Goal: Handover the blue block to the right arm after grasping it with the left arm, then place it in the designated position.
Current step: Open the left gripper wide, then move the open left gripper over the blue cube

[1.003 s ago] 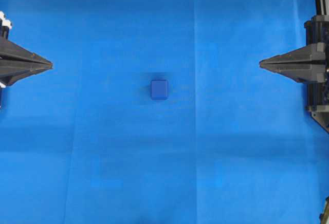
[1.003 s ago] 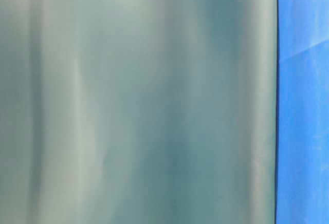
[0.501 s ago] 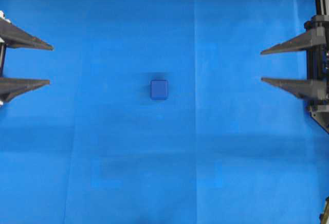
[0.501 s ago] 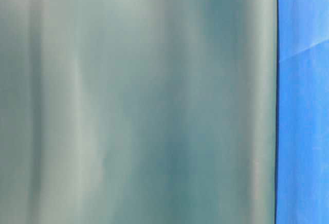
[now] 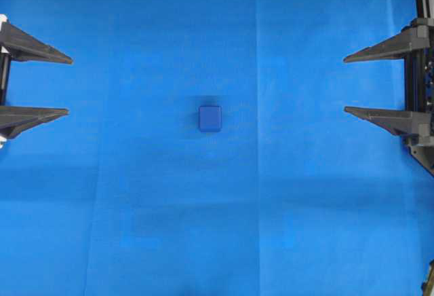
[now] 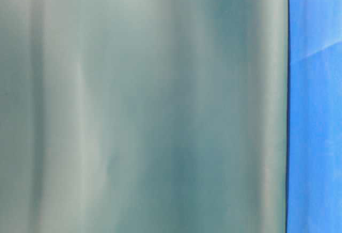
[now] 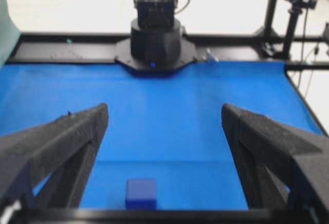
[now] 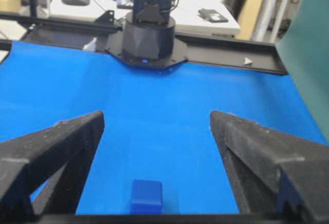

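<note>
**Both grippers wide, block dead centre, about to go in with the left**

Blue cloth covers the whole work surface, a few fold creases in it and nothing else on it that I can see from overhead. The table-level camera is no help, mostly a blurry grey-green sheet with a strip of blue down the right edge.

Going left to right: the left arm's gripper sits at the left edge with its two pointed fingers spread wide, holding nothing. The blue block is in the middle of the cloth, flat, sides roughly square to the view, well apart from both grippers. On the right edge the right arm's gripper is spread wide too, also empty.

Nothing is grasped, so my read is the step in hand is the left reach. The block sits slightly lower in the overhead view than the midline of the left fingers, so I'd line those up before going in, then straddle it evenly. In the left wrist view the block is low and a bit left of centre between the fingers. I'd grab it by the finger ends and leave some block exposed for the right gripper to take.
</note>
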Robot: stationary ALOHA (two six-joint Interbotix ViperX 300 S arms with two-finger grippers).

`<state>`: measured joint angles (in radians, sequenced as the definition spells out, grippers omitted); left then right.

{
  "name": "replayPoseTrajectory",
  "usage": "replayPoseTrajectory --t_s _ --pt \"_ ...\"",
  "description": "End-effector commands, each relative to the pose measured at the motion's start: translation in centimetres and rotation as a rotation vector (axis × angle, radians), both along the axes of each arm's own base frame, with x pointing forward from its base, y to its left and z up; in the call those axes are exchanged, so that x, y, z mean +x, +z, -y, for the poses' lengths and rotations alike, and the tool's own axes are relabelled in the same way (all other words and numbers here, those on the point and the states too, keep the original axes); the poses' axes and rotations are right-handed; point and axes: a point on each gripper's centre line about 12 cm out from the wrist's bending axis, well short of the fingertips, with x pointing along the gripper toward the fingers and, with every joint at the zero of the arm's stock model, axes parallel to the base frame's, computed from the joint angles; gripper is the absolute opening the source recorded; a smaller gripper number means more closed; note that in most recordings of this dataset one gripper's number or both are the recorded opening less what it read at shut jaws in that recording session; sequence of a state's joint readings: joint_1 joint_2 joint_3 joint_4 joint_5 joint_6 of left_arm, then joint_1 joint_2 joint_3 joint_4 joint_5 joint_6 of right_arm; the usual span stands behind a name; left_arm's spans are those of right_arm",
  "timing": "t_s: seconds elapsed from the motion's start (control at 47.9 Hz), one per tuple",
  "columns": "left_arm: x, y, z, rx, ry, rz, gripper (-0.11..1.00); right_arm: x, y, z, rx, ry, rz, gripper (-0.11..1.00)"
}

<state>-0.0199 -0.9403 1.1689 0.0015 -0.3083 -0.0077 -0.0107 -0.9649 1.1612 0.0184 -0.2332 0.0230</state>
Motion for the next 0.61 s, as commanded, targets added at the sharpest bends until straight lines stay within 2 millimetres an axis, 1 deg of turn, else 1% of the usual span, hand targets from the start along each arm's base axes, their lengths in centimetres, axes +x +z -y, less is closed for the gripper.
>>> replayPoseTrajectory --t_s 0.0,0.084,0.313,0.439,0.522,0.585 --pt "1.2 0.8 -0.2 0.000 0.009 0.020 0.93 0.2 1.1 0.0 0.006 -0.001 0.028 0.97" --pt "2.7 0.9 -0.2 0.000 0.009 0.012 0.93 0.3 1.1 0.0 0.004 -0.002 0.028 0.97" --pt "7.8 1.7 -0.2 0.005 0.012 -0.005 0.93 0.3 1.1 0.1 0.007 -0.003 0.029 0.97" --pt "10.8 2.1 -0.3 0.012 0.016 -0.003 0.93 0.3 1.1 0.1 0.007 -0.003 0.029 0.97" --pt "13.1 2.2 -0.2 0.017 0.016 -0.011 0.93 0.3 1.1 0.1 0.007 -0.003 0.029 0.97" --pt "14.5 2.5 -0.2 0.020 0.017 -0.012 0.93 0.3 1.1 0.0 0.007 -0.001 0.031 0.97"
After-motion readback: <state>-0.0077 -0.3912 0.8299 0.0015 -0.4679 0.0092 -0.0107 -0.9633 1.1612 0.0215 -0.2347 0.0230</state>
